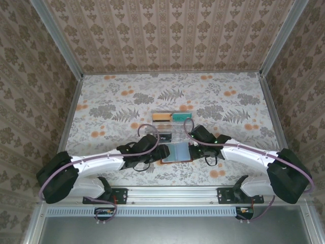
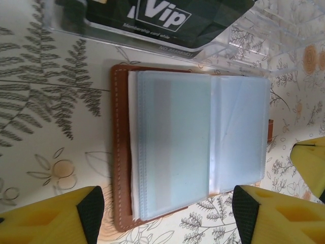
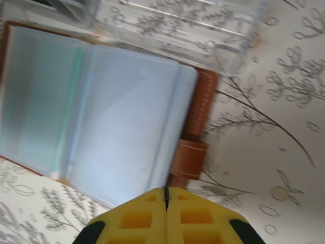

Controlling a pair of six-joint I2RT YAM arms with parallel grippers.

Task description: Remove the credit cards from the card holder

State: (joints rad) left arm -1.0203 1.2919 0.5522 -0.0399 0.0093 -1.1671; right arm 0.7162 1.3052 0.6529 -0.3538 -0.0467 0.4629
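The card holder (image 1: 177, 151) lies open on the table, brown leather rim around pale grey-blue sleeves (image 2: 175, 145). My left gripper (image 2: 167, 216) hovers open over its left edge, yellow fingers (image 2: 56, 216) standing wide on either side. At the holder's right edge, close to the brown strap (image 3: 189, 158), my right gripper (image 3: 166, 193) is shut with nothing visible between its fingers. A black credit card (image 2: 152, 18) marked "Vip" lies in the clear tray (image 1: 170, 127). An orange card (image 1: 161, 118) and a teal card (image 1: 179, 116) sit in the tray's far compartments.
The clear plastic tray (image 3: 177, 25) sits right against the holder's far edge. Both arms meet at the holder from left and right (image 1: 195, 151). Metal frame rails and patterned walls bound the flowered table (image 1: 101, 112).
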